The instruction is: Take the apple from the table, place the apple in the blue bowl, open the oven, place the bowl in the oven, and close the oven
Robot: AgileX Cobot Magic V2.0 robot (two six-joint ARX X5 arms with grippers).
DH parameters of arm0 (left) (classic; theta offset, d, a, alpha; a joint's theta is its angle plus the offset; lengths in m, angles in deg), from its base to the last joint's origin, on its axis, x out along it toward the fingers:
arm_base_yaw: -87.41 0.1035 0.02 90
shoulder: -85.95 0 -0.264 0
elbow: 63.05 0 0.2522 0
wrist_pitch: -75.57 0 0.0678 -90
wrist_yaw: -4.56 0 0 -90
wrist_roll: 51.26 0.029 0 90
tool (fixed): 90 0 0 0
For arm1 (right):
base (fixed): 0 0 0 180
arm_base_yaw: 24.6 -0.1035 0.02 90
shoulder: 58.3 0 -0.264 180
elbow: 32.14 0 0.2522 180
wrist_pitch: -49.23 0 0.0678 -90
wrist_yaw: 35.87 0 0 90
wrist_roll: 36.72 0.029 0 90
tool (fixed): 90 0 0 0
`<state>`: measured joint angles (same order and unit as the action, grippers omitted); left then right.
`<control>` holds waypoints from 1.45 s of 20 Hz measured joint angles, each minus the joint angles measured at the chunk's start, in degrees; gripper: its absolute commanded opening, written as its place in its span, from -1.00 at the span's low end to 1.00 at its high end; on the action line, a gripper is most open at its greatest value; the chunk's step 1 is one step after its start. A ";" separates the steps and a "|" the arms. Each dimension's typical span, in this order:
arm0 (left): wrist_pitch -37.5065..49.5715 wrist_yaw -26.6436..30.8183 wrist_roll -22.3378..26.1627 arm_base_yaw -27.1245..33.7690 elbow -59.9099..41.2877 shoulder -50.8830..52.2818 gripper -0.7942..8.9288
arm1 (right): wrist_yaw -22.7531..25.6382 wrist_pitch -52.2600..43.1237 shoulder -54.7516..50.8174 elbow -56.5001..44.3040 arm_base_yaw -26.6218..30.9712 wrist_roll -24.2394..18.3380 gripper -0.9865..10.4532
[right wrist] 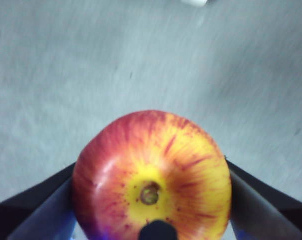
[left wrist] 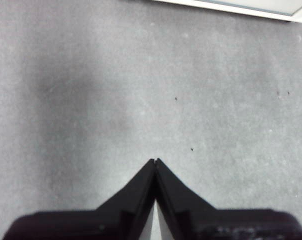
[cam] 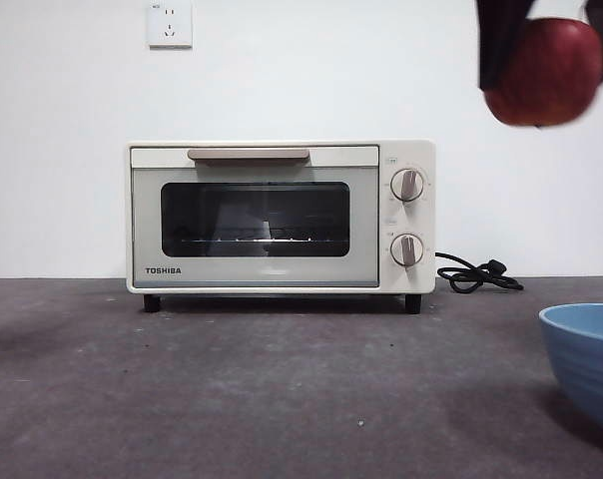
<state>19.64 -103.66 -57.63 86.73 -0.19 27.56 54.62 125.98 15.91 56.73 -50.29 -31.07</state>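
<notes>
Right gripper clamps apple high at 2 o'clock; shld centre over blue bowl at 4 o'clock, lower gently before release.

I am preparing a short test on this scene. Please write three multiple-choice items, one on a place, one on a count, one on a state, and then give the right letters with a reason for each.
1. Where is the apple?
A. on the table
B. held in the air by the right gripper
C. inside the oven

2. How many knobs does the oven have?
A. one
B. two
C. four

3. In what state is the oven door?
A. closed
B. half open
C. taken off

Answers:
1 B, the right wrist view shows the apple between the two jaws, and the front view shows it high above the table.
2 B, two knobs sit one above the other beside the door.
3 A, the door stands flush with the oven's front.
</notes>
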 measured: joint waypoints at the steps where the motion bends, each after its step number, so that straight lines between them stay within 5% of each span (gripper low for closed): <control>1: 0.35 -0.11 0.04 0.00 0.00 0.00 -0.85 | 0.15 -1.79 -2.86 -4.50 -0.13 0.90 -0.84; 8: 14.08 -9.68 -1.95 -0.81 0.55 -0.59 -0.85 | -0.92 -6.36 -14.43 -25.81 -0.11 7.17 -0.84; 21: 16.22 -9.97 -4.20 -11.56 31.30 -31.19 -0.85 | -4.46 -10.73 -14.29 -32.48 -0.13 10.93 -0.84; 29: 18.23 -4.74 -4.22 -15.52 37.83 -41.81 -0.85 | -4.46 -12.15 -13.09 -34.27 -0.13 13.05 -0.82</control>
<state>37.86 -108.40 -61.85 71.21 37.65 -14.25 50.16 113.82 2.82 22.46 -50.43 -18.02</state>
